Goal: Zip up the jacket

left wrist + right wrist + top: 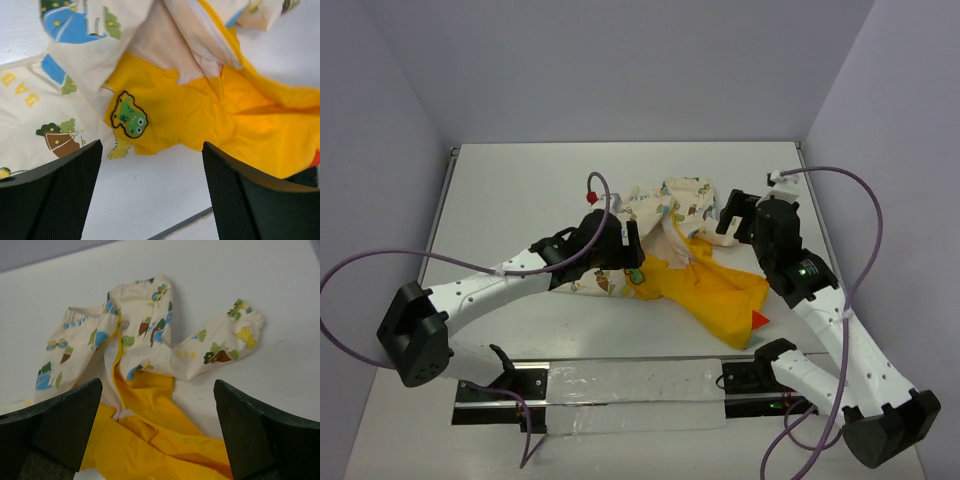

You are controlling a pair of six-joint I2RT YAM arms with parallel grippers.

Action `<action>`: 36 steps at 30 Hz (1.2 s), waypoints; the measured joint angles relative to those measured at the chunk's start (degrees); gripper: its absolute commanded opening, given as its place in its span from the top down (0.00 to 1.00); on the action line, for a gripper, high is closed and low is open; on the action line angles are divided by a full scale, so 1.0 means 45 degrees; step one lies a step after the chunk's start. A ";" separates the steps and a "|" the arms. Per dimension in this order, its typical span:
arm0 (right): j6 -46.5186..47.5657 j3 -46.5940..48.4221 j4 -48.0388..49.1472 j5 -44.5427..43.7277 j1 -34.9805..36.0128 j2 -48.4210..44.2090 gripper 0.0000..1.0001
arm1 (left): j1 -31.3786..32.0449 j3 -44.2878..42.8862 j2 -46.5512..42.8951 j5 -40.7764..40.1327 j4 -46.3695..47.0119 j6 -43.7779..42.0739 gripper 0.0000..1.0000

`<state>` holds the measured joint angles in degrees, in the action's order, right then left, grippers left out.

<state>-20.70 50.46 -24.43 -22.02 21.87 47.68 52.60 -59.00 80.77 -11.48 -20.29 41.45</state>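
The jacket (712,288) lies crumpled in the middle of the table, yellow side toward the near right, cream cartoon-printed fabric (682,203) behind. A red tip (758,320) pokes out at its near right corner. My left gripper (623,246) hovers over the jacket's left edge, open, with only bare table between its fingers (60,190). In the left wrist view (150,150) the green patch (129,115) sits just beyond the fingertips. My right gripper (733,216) is open at the jacket's right side. Its wrist view (157,385) shows the jacket (150,340) with a cream sleeve (220,347) stretched right.
A white table (520,180) is enclosed by pale walls on three sides. A rail with a clear plate (630,392) runs along the near edge between the arm bases. Purple cables (865,200) loop beside both arms.
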 measured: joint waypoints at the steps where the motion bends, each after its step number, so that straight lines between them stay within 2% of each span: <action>1: 0.0119 0.0000 0.0040 0.0429 0.0000 0.0244 0.00 | -0.0230 0.0247 -0.0179 -0.0040 0.0230 0.0332 0.01; 4: 0.0685 0.0498 -0.0311 0.1540 0.0179 0.2030 0.00 | -0.0427 0.0280 0.0308 -0.0433 0.0427 0.1086 0.01; 9: 0.1540 0.2089 -0.0723 0.2047 0.0936 0.5668 0.00 | -0.0423 -0.0924 0.2795 -0.1295 -0.0104 0.1676 0.03; 13: 0.1946 0.2287 -0.0705 0.2202 0.1644 0.7588 0.00 | -0.0434 -0.1869 0.4561 -0.2093 -0.0479 0.2162 0.10; 14: 0.2006 0.2253 -0.0711 0.2286 0.1745 0.7860 0.02 | -0.0442 -0.1891 0.4763 -0.2182 -0.0557 0.2256 0.17; 15: 0.2042 0.2231 -0.0631 0.2410 0.1770 0.8042 0.04 | -0.0442 -0.1891 0.4850 -0.2219 -0.0644 0.2314 0.34; 16: 0.2056 0.2213 -0.0512 0.2514 0.1778 0.8230 0.09 | -0.0442 -0.1899 0.4913 -0.2258 -0.0676 0.2348 0.45; 17: 0.2058 0.2205 -0.0368 0.2566 0.1778 0.8448 0.19 | -0.0449 -0.1924 0.4963 -0.2308 -0.0680 0.2407 0.64; 18: 0.2007 0.2205 -0.0220 0.2566 0.1778 0.8701 0.39 | -0.0461 -0.1970 0.5011 -0.2380 -0.0691 0.2476 0.92; 19: 0.1884 0.2205 -0.0092 0.2515 0.1778 0.8954 0.70 | -0.0477 -0.2036 0.5066 -0.2475 -0.0722 0.2514 1.00; 20: 0.1767 0.2194 0.0003 0.2414 0.1778 0.9185 0.92 | -0.0508 -0.2117 0.5126 -0.2598 -0.0788 0.2550 1.00; 21: 0.1682 0.2135 0.0090 0.2333 0.1776 0.9336 0.98 | -0.0557 -0.2167 0.5160 -0.2715 -0.0880 0.2605 1.00; 27: 0.1170 0.1768 0.0230 0.1879 0.1630 0.8459 1.00 | -0.1355 -0.1985 0.4448 -0.3107 -0.1453 0.2531 1.00; 32: 0.0858 0.1903 0.0280 0.1179 0.1022 0.5327 1.00 | -0.2441 -0.2051 0.1682 -0.3588 -0.1873 0.1416 1.00; 36: 0.0725 0.2065 0.0362 0.0806 0.0879 0.2954 1.00 | -0.2820 -0.3140 0.0231 -0.3849 -0.2557 0.0222 1.00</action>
<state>-17.44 59.75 -22.80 -18.39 25.82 60.97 39.91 -73.13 81.81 -28.81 -31.80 42.45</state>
